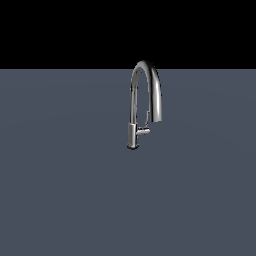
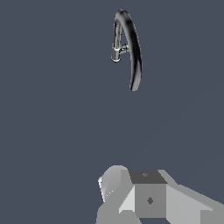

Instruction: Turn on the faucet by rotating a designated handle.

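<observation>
While nothing touches the faucet, this is the approach step.

Faucet (image 1: pixel 145 95): stands upright on the grey surface, right of centre in the exterior view and toward the far side.
Handle (image 1: pixel 144 132): short stub pointing to the exterior view's right from the base, below the arch.
Gripper (image 2: pixel 148 197): only grey blocks show in the wrist view, well apart from the faucet; fingers unseen, so I cannot tell whether it is open.
Next move: close in on the handle's side, then push it round.

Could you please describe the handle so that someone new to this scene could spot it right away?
On the flat grey surface stands one chrome faucet with a tall arched spout. At its short thick base, a thin lever, the handle, pokes sideways toward the exterior view's right, far smaller and lower than the spout's downturned end.
</observation>
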You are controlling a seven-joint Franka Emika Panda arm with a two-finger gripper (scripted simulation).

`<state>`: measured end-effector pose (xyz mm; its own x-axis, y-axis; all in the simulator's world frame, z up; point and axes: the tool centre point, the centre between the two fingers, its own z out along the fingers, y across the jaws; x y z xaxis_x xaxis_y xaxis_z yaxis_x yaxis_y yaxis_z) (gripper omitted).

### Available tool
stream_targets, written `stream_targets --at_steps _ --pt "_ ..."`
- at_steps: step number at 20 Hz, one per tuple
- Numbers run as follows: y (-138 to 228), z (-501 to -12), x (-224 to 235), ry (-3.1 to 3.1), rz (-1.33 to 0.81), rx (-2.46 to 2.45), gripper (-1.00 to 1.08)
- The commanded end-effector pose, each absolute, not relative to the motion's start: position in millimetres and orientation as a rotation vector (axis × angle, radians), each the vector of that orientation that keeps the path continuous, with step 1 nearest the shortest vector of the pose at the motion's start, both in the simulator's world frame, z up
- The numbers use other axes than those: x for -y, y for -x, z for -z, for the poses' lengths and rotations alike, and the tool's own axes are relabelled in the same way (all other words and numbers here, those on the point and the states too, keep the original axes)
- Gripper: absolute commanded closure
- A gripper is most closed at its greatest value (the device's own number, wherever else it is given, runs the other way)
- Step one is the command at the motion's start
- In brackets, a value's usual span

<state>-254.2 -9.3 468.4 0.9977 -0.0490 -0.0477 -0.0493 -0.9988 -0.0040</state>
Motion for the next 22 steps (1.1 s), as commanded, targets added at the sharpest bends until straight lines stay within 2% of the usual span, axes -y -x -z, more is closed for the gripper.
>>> stream_targets --at_steps 1,12,22 --pt "254 -468 9 3.135 -0.075 -0.077 1.08" --pt "238 -466 9 3.101 -0.134 -0.124 1.08" --pt "196 -456 10 2.999 -0.289 -0.245 1.08"
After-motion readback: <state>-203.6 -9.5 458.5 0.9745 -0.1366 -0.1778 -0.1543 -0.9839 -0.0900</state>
